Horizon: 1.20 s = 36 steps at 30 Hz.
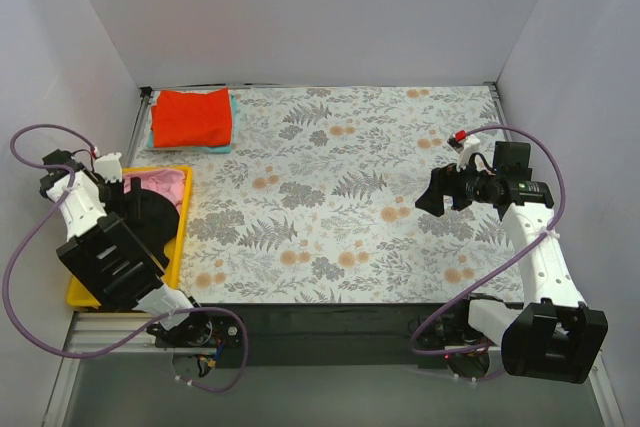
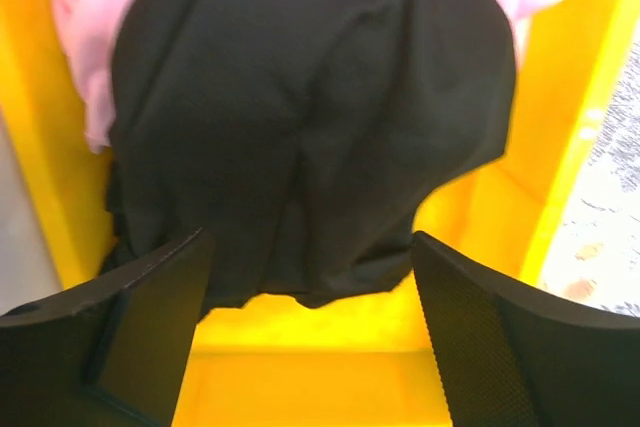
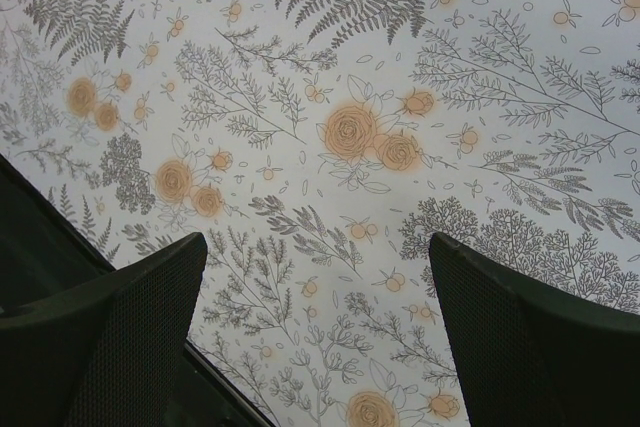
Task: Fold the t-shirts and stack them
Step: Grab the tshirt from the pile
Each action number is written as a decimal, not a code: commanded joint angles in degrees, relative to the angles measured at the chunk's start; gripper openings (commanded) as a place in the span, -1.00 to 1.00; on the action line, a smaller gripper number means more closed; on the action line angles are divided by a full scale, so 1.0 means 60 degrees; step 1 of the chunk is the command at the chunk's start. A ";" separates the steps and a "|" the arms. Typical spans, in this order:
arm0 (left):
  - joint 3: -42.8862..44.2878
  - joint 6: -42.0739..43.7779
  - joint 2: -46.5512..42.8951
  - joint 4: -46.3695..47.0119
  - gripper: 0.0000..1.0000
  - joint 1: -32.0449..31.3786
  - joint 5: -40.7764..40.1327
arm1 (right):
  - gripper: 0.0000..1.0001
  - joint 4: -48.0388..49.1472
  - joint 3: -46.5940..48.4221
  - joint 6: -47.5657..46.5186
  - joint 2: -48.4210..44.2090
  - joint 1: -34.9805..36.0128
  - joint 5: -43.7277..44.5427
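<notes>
Pickup is starting: left fingers point(image 2: 150, 327), apart, are hovering with the black t-shirt point(image 2: 310, 117) just beneath, likely needing to descend and pinch. Right fingers point(image 3: 130, 337) are hanging apart.

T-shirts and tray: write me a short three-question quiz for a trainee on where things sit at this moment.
1. True or false: the black t-shirt lies over the pink t-shirt inside the yellow tray.
2. Where is the folded red-orange t-shirt? A) at the far left corner of the floral table cloth, on a teal t-shirt; B) in the tray; C) at the near right corner.
3. Which arm reaches over the tray?
Key: 1 true; 2 A; 3 the left arm, with the left pincer open above the black t-shirt.
</notes>
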 commanded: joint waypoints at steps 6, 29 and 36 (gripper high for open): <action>-0.0584 0.0206 0.0200 0.0922 0.28 0.0017 -0.0538 | 0.97 -0.0053 0.0377 -0.0152 0.0086 -0.0053 0.0033; 0.3864 -0.0964 -0.1837 -0.0265 -1.00 0.0002 0.2755 | 0.97 0.0283 0.0231 0.0156 -0.0105 -0.0053 0.0136; 0.8317 -0.3467 -0.0782 0.0290 -1.00 -0.1078 0.4310 | 0.97 0.0342 0.0157 0.0170 -0.0178 -0.0053 0.0165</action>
